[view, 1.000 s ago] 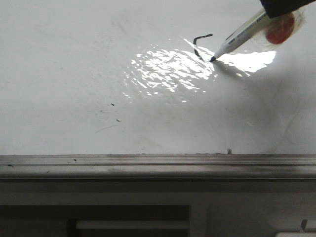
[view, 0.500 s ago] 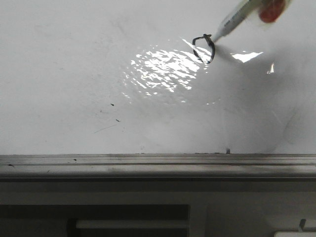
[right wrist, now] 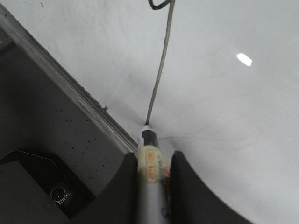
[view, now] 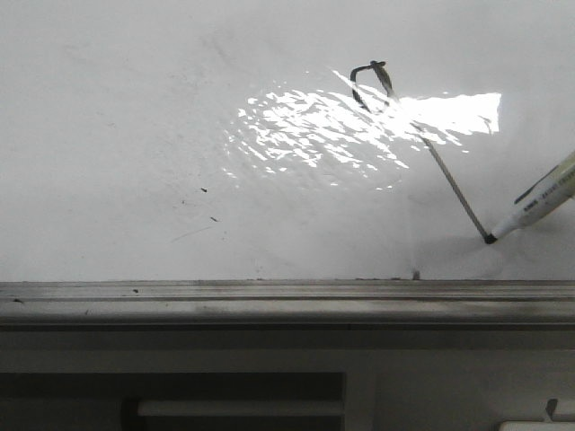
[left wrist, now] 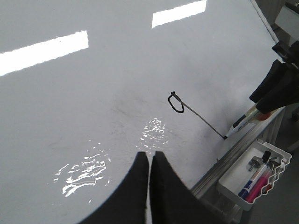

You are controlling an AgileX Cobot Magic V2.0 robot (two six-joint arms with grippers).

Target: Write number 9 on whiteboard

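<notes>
Over on the left the left gripper (left wrist: 149, 186) hangs idle above the whiteboard (view: 117, 135), fingers pressed together on nothing. Across the glare sits the number 9 (view: 422, 144): loop closed, slanting tail drawn (it looks essentially finished). At the tail's end the right gripper (right wrist: 154, 165) clamps the marker (view: 539, 202), tip touching the board just above the grey ledge (view: 269, 296), so little room remains downward; lifting off seems all that's left.
</notes>
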